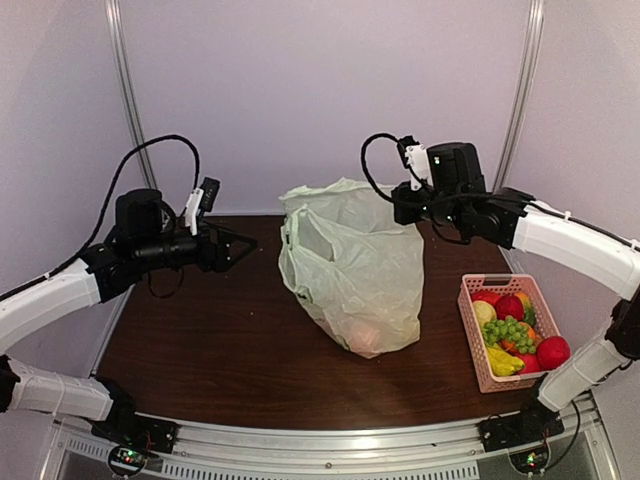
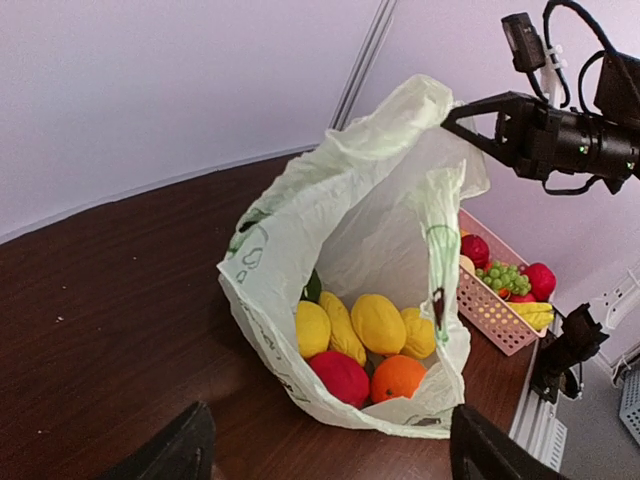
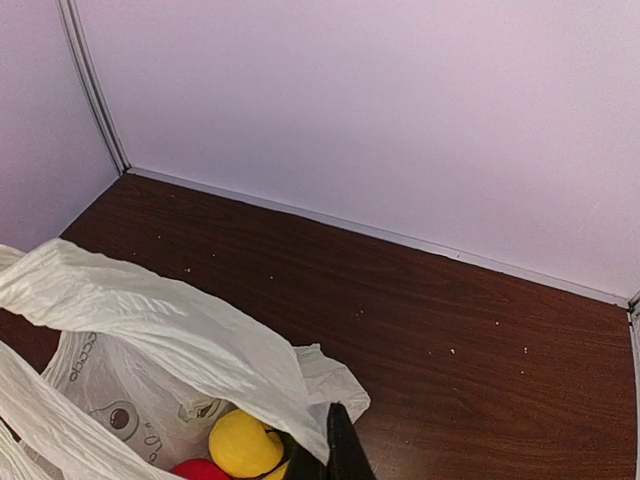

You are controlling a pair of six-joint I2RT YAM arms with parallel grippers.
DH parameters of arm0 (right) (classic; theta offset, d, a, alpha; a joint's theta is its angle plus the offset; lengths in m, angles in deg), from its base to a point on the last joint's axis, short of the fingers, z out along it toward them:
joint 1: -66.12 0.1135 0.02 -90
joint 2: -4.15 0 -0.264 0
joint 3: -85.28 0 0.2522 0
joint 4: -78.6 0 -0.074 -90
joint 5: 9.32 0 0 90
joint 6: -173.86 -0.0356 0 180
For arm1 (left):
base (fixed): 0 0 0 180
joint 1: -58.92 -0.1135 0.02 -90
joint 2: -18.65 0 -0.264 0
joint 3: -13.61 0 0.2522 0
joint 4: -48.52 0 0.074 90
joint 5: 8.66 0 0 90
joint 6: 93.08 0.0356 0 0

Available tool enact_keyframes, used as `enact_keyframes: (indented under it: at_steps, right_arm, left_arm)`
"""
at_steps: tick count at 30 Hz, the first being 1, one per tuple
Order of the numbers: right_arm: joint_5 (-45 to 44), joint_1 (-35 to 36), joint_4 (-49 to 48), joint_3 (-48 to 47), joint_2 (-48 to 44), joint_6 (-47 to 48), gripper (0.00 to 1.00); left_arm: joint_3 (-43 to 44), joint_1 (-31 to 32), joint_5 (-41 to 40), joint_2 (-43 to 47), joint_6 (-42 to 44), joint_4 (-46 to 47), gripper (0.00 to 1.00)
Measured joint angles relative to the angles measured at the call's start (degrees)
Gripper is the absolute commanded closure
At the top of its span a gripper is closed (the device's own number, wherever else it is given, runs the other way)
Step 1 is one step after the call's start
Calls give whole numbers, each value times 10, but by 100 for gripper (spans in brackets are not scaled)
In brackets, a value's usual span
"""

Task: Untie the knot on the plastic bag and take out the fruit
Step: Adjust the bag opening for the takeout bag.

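The pale green plastic bag [image 1: 350, 270] stands mid-table with its mouth open toward my left arm. No knot shows on it. In the left wrist view the bag [image 2: 300, 200] holds several yellow fruits [image 2: 378, 322], one orange [image 2: 397, 377] and one red round fruit [image 2: 340, 375]. My right gripper [image 1: 407, 205] is shut on the bag's top edge and holds it up; this also shows in the left wrist view [image 2: 455, 115] and the right wrist view [image 3: 335, 445]. My left gripper [image 1: 243, 248] is open and empty, a short way left of the bag, with its fingers [image 2: 190, 450] wide apart.
A pink slatted basket [image 1: 470, 330] with green grapes, red fruits and yellow ones stands at the right, near the table's front edge; it also shows in the left wrist view [image 2: 490, 310]. Walls close the back and sides.
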State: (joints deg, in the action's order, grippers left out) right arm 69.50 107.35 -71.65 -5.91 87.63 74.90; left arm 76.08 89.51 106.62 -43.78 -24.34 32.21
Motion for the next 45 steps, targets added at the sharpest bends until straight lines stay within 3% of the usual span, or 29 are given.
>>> enact_keyframes:
  at_steps: [15,16,17,20,22,24,31,38,40,43,45]
  right_arm:
    - [21,0,-16,32,-38,-16,100]
    - [21,0,-16,32,-38,-16,100]
    - [21,0,-17,32,-38,-16,100]
    - [21,0,-17,35,-40,-16,100]
    - [18,0,-17,39,-44,-15,100]
    - [10,-2,-16,41,-50,-14,100]
    - [-4,-46,-7,45,-88,-4,100]
    - [37,-71,11,60,-98,1,100]
    - [55,-74,10,63,-98,3,100]
    - [84,-81,4,66,-98,9,100]
    - [112,-85,-2,66,-98,15,100]
  left_arm:
    - [27,35,-33,-212,-98,98,13]
    - [28,40,-31,-220,-102,106,20]
    - [29,45,-27,-227,-104,111,34]
    - [40,57,-16,-247,-107,124,81]
    - [42,61,-15,-250,-108,126,96]
    - [42,61,-24,-249,-103,123,100]
    - [-32,22,-72,-157,-99,95,100]
    - [-78,13,-79,-56,-84,84,99]
    - [-87,13,-81,-38,-79,79,85]
    - [-93,8,-89,-18,-62,48,51]
    - [-91,3,-91,-7,-47,23,39]
